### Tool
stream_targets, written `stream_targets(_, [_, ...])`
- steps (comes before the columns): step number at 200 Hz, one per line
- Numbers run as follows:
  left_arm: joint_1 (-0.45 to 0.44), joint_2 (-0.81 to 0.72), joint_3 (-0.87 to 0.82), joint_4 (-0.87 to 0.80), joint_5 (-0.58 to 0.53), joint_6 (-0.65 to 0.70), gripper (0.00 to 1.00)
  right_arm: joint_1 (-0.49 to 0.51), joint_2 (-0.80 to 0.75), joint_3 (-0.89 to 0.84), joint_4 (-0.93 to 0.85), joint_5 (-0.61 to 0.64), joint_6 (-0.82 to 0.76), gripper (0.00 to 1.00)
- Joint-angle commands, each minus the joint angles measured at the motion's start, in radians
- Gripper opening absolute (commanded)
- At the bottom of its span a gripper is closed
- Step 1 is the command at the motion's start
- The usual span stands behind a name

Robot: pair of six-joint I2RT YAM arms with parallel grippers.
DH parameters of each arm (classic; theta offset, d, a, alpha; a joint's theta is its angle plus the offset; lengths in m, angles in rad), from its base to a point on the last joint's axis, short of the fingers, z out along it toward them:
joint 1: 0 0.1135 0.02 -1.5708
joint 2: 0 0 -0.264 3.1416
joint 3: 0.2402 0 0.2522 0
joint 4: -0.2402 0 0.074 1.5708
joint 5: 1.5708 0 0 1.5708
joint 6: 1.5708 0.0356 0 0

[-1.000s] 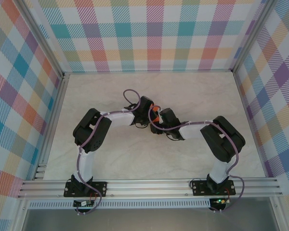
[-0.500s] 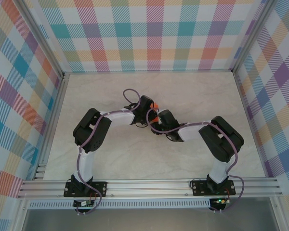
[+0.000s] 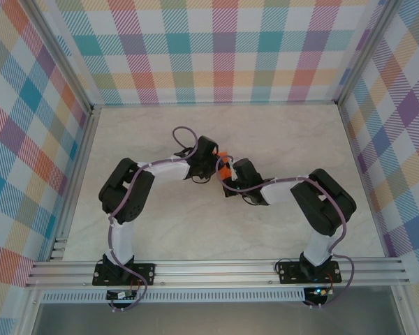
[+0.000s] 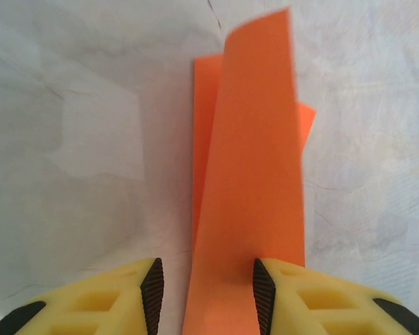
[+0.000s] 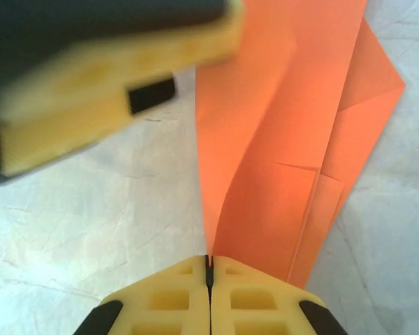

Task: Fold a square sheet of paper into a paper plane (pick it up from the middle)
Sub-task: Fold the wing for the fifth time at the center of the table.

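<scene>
Looking down from above, I see a sliver of folded orange paper [image 3: 223,156] between both wrists on the table [image 3: 286,139]. Wrist cameras reveal more: right gripper [image 5: 209,269] pinches its raised flap, left gripper [image 4: 206,283] stands parted around it.

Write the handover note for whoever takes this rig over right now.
Left tool: open, straddling a raised flap of the folded orange paper without clamping it.
Right tool: shut, pinching the paper at its near crease.
Paper: on the table between the two tools, part lying flat and one flap standing up.
Done: the sheet is folded into a narrow, layered shape with angled folds.
Left: probably press the raised flap down, finish the wings, then release.
</scene>
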Motion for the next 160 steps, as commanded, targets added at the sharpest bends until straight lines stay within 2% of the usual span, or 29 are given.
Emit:
stream_targets(1, [0.04,-0.104,-0.055,-0.036,-0.039,0.035,0.46,-0.001,-0.044,-0.007,-0.05,-0.116,0.012,0.05])
stream_targets(47, [0.081,-0.279,-0.228,-0.011,-0.045,0.096,0.59,-0.001,-0.091,-0.008,-0.088,-0.297,0.045,0.05])
stream_targets(76, [0.082,-0.408,-0.358,0.046,-0.044,0.14,0.66,-0.001,-0.085,0.011,-0.118,-0.365,0.079,0.05])
stream_targets(131, [0.084,-0.572,-0.544,0.132,-0.05,0.18,0.72,-0.004,-0.039,0.058,-0.091,-0.512,0.17,0.04])
stream_targets(146, [0.084,-0.613,-0.576,0.146,-0.053,0.191,0.72,-0.004,-0.045,0.065,-0.082,-0.538,0.197,0.04])
stream_targets(160, [0.084,-0.658,-0.603,0.152,-0.06,0.201,0.74,-0.004,-0.073,0.07,-0.11,-0.497,0.201,0.04])
